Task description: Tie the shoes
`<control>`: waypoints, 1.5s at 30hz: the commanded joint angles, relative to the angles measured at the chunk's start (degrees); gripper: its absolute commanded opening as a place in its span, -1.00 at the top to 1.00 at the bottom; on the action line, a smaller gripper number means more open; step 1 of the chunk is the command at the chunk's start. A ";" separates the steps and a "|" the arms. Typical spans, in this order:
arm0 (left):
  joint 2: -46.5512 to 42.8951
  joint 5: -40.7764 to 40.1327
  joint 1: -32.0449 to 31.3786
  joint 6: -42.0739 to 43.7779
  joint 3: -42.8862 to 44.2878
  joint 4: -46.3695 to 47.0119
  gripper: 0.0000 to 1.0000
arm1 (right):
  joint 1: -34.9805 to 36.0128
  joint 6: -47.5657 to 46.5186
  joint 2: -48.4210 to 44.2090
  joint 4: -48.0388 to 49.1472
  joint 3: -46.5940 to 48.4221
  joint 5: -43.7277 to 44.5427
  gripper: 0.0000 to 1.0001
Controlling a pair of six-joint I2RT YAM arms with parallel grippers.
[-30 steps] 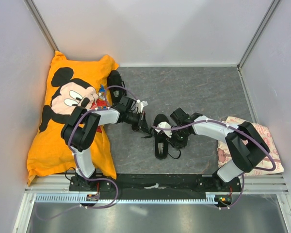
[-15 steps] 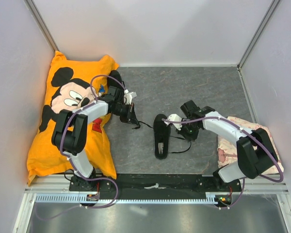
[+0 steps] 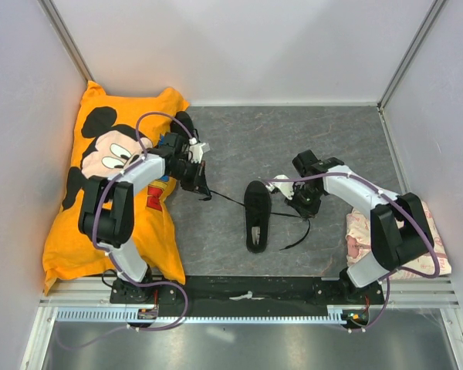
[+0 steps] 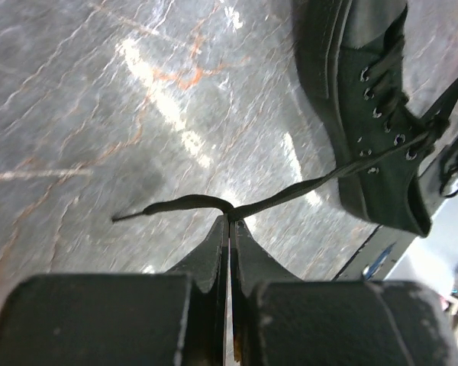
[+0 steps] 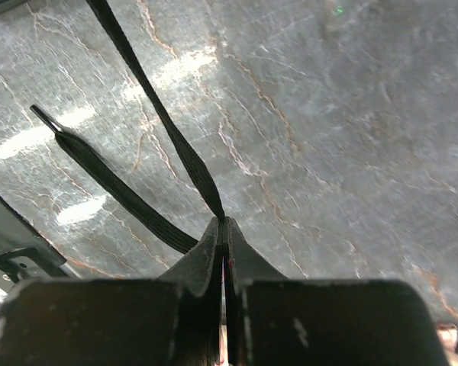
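While the two arms are drawing apart from their position of a second ago, close over the shoe, the left gripper is moving left and far toward the pillow and the right gripper is moving right. Each is pinching fully closed on one lace. The left lace is running taut from the eyelets to the left jaws. The right lace is running to the right jaws, with its free tail trailing on the table. The shoe is lying at the near middle of the table, lengthwise near to far, between the two grippers.

The widening pull is probably snugging the laces or a first crossing. No loop or bow is showing, so most of the tying appears to be remaining.

Count:
- Two shoes, the second shoe lying at the far right edge of the pillow, partly hidden by the left arm.
- Two grippers.
- Two laces in hand.
- One pillow.
- One pink patterned cloth at the near right.
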 commanded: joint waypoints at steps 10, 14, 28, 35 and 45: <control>-4.31 -6.55 4.88 7.69 0.25 -5.88 0.97 | -0.17 -1.68 3.41 0.67 1.05 2.11 1.00; -3.35 -7.79 5.67 7.07 -0.10 -5.88 0.97 | -0.09 -2.03 4.37 0.85 0.87 2.99 1.00; -1.59 -4.28 5.58 5.75 -3.09 -3.68 0.97 | -1.76 -0.90 8.06 2.60 2.62 3.96 1.00; 1.31 -3.66 4.44 5.75 -1.69 -1.13 0.97 | -1.49 1.83 13.25 3.49 7.29 2.47 0.75; -4.22 -5.06 4.26 12.77 -0.98 -1.22 0.17 | -1.58 7.28 6.75 0.68 4.49 0.80 -0.39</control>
